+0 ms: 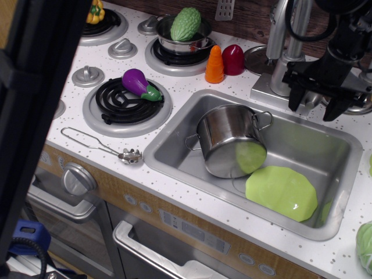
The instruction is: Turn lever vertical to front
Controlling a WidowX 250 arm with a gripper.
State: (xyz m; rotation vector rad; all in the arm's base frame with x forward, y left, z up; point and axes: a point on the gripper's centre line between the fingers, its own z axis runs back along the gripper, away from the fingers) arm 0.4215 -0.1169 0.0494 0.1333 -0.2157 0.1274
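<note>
The faucet base (283, 81) stands behind the sink, with the tall spout (289, 26) rising from it. The lever (314, 97) is a small silver-grey stub on the base's right side. It is mostly hidden by my gripper, and only a silver bit shows between the fingers. My black gripper (313, 110) hangs over the sink's back rim, fingers pointing down and spread apart on either side of the lever. I cannot tell whether a finger touches it.
The sink (174, 148) holds a tilted steel pot (229, 139) and a green plate (282, 192). An orange carrot (214, 64) and a red piece (233, 59) stand left of the faucet. A purple eggplant (139, 83) lies on a burner. A dark blurred bar (35, 116) blocks the left.
</note>
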